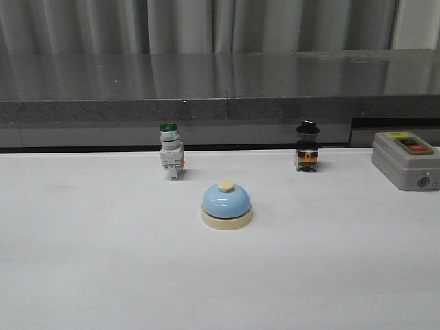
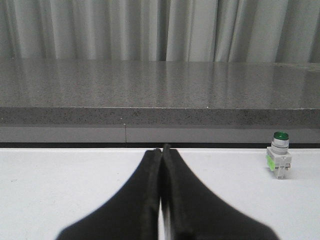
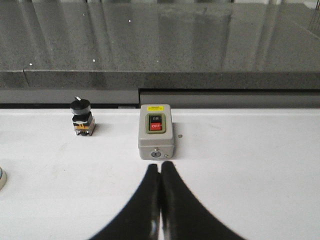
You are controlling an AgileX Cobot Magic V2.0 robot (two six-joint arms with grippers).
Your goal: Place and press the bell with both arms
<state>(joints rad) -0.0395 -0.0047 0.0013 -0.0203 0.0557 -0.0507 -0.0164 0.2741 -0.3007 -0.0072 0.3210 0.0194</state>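
The light-blue dome bell [image 1: 227, 205] with a cream base and cream button stands upright on the white table [image 1: 103, 261], near the middle. A sliver of its base shows at the edge of the right wrist view [image 3: 1, 178]. Neither arm shows in the front view. My left gripper [image 2: 162, 148] is shut and empty, pointing over bare table toward the grey counter. My right gripper [image 3: 160, 164] is shut and empty, its tips just short of the grey box.
A green-capped white pushbutton [image 1: 170, 152] stands behind the bell to the left, also in the left wrist view [image 2: 279, 156]. A black-knobbed switch [image 1: 306, 147] stands behind to the right [image 3: 82, 117]. A grey box with a red button [image 1: 405, 160] sits far right [image 3: 156, 131]. A grey counter [image 1: 220, 86] runs along the back.
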